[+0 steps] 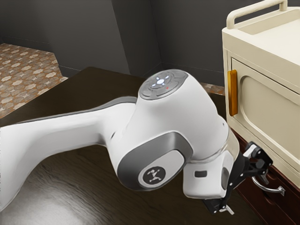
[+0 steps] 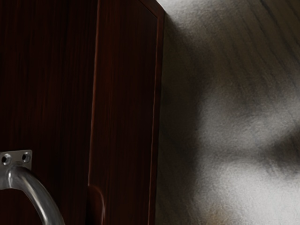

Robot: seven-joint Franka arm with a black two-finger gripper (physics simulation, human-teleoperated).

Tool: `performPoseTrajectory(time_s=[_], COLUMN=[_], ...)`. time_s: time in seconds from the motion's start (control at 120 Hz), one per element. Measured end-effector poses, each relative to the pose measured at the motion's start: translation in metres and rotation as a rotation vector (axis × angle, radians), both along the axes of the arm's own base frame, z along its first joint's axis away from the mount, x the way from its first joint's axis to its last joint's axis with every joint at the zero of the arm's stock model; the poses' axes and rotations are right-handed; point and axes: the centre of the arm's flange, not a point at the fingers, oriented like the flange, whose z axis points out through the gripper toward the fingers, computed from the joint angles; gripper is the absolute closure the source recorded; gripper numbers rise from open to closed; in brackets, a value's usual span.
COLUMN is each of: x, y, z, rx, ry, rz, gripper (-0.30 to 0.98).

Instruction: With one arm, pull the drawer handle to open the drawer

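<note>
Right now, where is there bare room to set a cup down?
The dark table is bare between my arm and its edge by the tiled floor, and below the arm at the exterior view's lower left. It is crowded where my gripper is close to the drawer handle.

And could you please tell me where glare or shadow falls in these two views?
Exterior view: a pale sheen on the table. Wrist view: soft shadow beside the cabinet, bright glare farther out from it, and highlights along the handle.
</note>
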Motion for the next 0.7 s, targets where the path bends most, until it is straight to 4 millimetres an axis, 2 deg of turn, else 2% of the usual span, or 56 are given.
performPoseTrajectory(time_s=[0.458,0.7], x=[0.004,0.008], y=[-0.008,-0.003], z=[-0.010,-0.019], rx=[-0.014,-0.010], ry=[-0.009,0.001], rz=[-0.012,-0.003], gripper=[0.00,0.00])
